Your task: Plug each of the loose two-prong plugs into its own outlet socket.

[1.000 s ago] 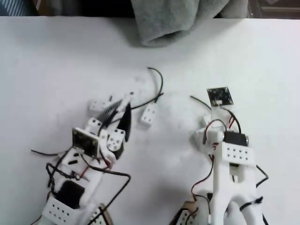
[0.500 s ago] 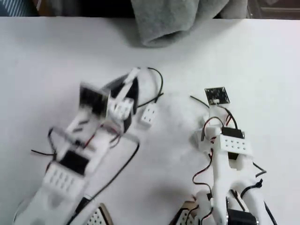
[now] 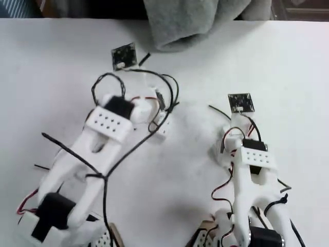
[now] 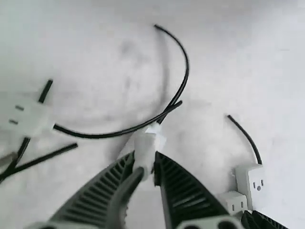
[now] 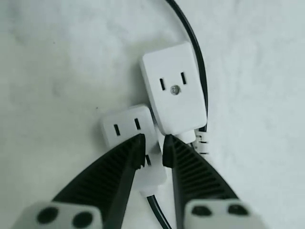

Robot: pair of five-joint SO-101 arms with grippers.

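Observation:
My left gripper [image 4: 148, 164] is shut on a small white two-prong plug [image 4: 145, 145] at the end of a curved black cord [image 4: 183, 81]. In the high view this gripper [image 3: 158, 100] sits far out over the table, just beyond a white outlet block [image 3: 162, 125]. My right gripper [image 5: 152, 148] is shut on the rear body of a small white socket [image 5: 127, 125] with two slots and a black cord behind it. A larger white outlet [image 5: 174, 93] lies touching that socket's side. The right arm [image 3: 247, 164] stands at the near right.
A grey cloth [image 3: 190, 23] hangs over the table's far edge. Another white two-slot outlet [image 4: 26, 117] with black cords lies off to one side of the left gripper. Loose black wires trail over the table [image 3: 288, 77] around both arms.
The left arm swung from the near-left outlets out toward the far middle carrying the plug at the cord's end. The right arm barely shifted.

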